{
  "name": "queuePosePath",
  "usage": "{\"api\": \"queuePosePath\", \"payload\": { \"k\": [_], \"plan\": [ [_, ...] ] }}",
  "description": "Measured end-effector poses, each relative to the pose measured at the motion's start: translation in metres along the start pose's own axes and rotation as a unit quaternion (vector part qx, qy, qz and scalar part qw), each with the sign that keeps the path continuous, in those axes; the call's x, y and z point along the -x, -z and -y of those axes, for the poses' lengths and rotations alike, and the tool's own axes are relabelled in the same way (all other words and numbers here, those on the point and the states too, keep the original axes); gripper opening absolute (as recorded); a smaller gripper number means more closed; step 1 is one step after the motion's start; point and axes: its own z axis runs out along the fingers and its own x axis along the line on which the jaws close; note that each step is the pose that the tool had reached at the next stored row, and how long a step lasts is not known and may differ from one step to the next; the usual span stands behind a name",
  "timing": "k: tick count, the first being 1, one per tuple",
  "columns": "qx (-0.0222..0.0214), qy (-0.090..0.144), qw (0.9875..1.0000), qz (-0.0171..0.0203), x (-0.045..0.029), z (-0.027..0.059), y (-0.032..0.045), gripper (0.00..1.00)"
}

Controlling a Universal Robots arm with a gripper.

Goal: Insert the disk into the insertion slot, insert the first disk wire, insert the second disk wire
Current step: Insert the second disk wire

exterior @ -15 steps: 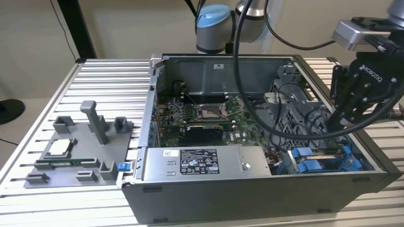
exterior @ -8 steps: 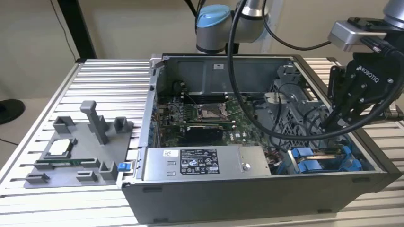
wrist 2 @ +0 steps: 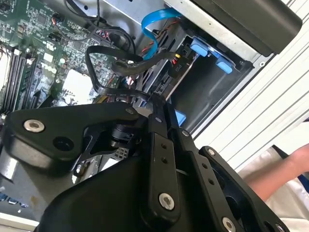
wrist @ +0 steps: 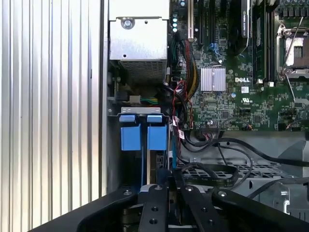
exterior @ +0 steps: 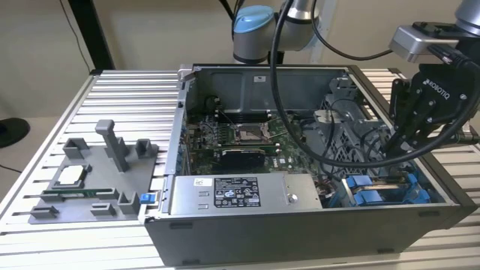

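Note:
The blue carrier ends of the disk (wrist: 157, 137) stand in the insertion slot (wrist: 113, 145) at the case's front corner; the silver edge of its body shows between them. In the exterior view the blue carriers (exterior: 375, 191) lie low at the case's right. My gripper (exterior: 392, 147) hangs over the drive cage just behind them. In both wrist views its black fingers meet at the tips (wrist 2: 155, 104) (wrist: 169, 176), shut on a black wire (wrist 2: 94, 72) that loops back toward the motherboard. A blue flat cable (wrist 2: 154, 21) and a plug with red and yellow leads (wrist 2: 179, 57) reach the bay beside blue clips (wrist 2: 203, 48).
The open computer case (exterior: 300, 230) sits on a slatted metal table (exterior: 120, 95). A grey power supply (exterior: 236, 194) fills the case's front. A grey fixture with parts (exterior: 90, 174) stands at the exterior view's left. A person's hand (wrist 2: 292, 169) shows beside the case.

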Motion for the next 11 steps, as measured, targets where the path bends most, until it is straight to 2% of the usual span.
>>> {"api": "queuePosePath", "payload": {
  "k": [4,8,11],
  "plan": [
    [-0.0032,0.0,1.0,0.0005,-0.0006,-0.0003,-0.0018,0.0],
    [-0.0102,0.0,0.9999,0.0012,-0.0015,-0.0012,-0.0048,0.0],
    [-0.0119,0.0,0.9999,0.0014,-0.0021,-0.0019,-0.0072,0.0]
  ]
}}
